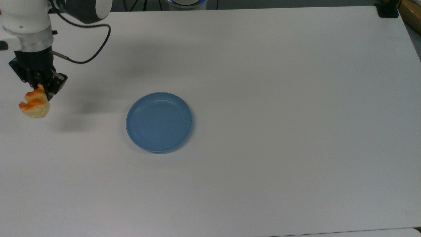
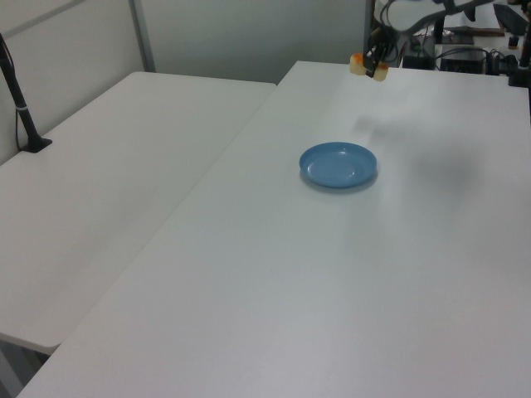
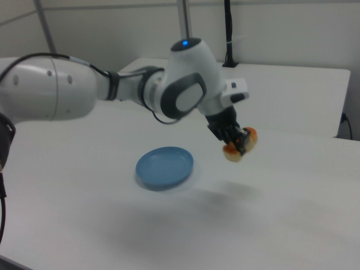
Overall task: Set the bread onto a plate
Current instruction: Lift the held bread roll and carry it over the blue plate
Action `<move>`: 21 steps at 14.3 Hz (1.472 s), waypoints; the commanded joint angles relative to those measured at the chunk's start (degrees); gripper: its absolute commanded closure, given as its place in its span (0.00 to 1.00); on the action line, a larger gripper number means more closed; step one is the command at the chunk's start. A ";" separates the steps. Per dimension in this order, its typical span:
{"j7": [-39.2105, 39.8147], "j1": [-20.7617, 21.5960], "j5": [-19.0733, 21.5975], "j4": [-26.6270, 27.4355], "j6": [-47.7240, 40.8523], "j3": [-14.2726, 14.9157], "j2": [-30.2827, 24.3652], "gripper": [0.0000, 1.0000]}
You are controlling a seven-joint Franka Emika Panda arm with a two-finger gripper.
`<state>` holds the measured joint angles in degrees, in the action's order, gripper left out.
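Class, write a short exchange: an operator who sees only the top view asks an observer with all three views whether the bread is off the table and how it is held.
Operator: From above, the bread looks left of the plate. Is it resting on the table?
Observer: No. The right view shows it hanging clear of the table, with a faint shadow below it.
Operator: How is it held?
Observer: In the right view, bread sticks out on both sides of the shut fingers.
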<state>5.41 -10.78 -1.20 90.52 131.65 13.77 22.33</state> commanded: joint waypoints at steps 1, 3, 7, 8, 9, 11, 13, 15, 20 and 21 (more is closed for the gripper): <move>0.66 7.42 4.35 -3.94 -13.21 2.13 -1.50 0.72; -2.22 10.68 4.54 -5.35 -18.52 1.87 -1.94 0.72; -8.74 17.80 3.75 -5.44 -19.06 1.43 -2.12 0.69; -9.53 19.12 3.75 -5.44 -19.32 1.43 -2.12 0.69; -10.15 19.92 3.66 -5.36 -19.85 1.43 -2.03 0.69; -11.11 20.98 3.57 -5.18 -19.76 1.43 -1.86 0.68; -11.91 21.33 3.31 -4.92 -19.41 1.26 -1.24 0.67; -11.91 21.33 3.04 -4.65 -19.24 1.26 -0.19 0.65; -11.91 21.77 0.58 -2.54 -18.89 -0.33 3.93 0.64; -11.91 21.77 0.58 -2.54 -18.80 -0.59 4.82 0.64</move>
<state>-5.61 10.07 0.70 87.37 113.14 13.34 26.02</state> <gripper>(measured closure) 0.643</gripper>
